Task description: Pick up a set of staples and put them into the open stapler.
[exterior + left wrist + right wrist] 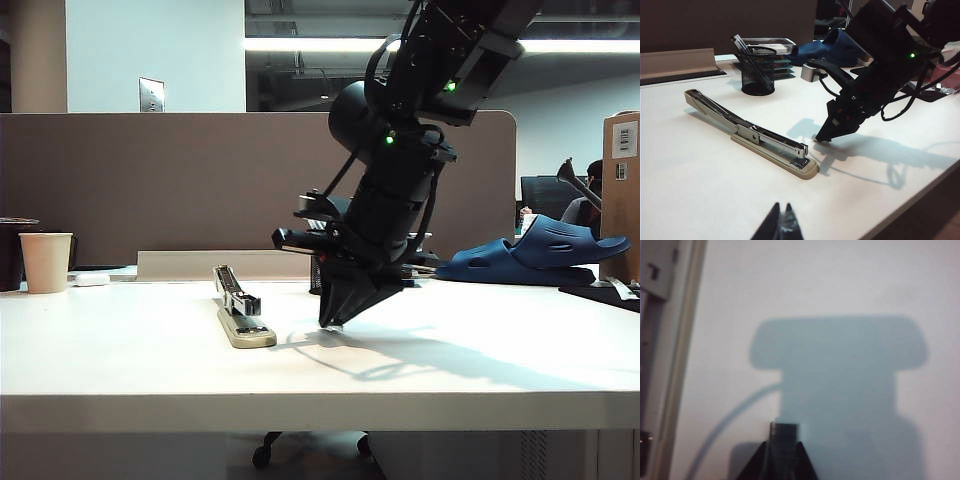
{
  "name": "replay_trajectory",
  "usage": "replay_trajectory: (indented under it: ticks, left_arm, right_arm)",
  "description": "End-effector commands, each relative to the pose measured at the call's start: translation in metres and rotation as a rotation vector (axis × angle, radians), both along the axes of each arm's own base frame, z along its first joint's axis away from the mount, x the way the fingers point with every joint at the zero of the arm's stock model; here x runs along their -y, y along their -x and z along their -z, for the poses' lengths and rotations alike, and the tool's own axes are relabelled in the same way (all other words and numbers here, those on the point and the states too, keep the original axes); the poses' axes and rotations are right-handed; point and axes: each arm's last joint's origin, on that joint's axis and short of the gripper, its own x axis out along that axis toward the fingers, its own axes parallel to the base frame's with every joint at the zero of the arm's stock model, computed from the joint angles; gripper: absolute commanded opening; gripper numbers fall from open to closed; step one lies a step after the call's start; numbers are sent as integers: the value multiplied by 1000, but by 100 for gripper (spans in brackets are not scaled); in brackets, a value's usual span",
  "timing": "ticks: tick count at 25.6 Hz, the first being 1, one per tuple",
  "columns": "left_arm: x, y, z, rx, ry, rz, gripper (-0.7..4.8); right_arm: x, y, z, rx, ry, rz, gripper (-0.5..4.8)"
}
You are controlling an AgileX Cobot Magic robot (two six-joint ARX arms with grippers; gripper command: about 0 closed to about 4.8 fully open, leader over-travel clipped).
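Right gripper [784, 450]: tips down on the white table [120, 360], just beside the stapler's front end; jaws nearly together, pinching the set of staples [784, 432], a small dark bar between the fingertips.
Stapler [747, 132]: long, beige base, silver magazine, lying flat on the table; no brand legible.
Left gripper [780, 225]: hangs over the table's near edge, well apart from the stapler; tips close together, nothing between them.
Mesh pen cup [756, 70]: behind the stapler.
Paper cup [46, 262]: far off to the stapler's side.
Writing: none readable.

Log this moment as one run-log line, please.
right hand: shut on set of staples, at table | left hand: shut, idle | stapler: open, unloaded
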Motion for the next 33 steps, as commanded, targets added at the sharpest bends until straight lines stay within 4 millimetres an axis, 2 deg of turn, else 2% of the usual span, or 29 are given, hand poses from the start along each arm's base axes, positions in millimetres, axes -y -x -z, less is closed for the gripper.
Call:
replay_trajectory:
  ticks: [1, 10, 16, 20, 26, 33]
  left_arm:
    - [0, 0, -2, 15, 0, 3, -6]
    - [0, 0, -2, 15, 0, 0, -6]
    - [0, 0, -2, 15, 0, -1, -6]
    - [0, 0, -2, 15, 0, -1, -6]
    - [0, 0, -2, 15, 1, 0, -6]
    - [0, 0, -2, 15, 1, 0, -6]
  right_arm:
    - [-6, -4, -17, 43, -52, -19, 39]
    - [-20, -8, -40, 76, -148, -87, 39]
    - [-37, -1, -44, 93, -213, -133, 39]
    - [-42, -2, -47, 92, -291, -86, 38]
    - [-46, -3, -39, 69, -315, -87, 17]
    - [-49, -5, -23, 20, -312, -85, 17]
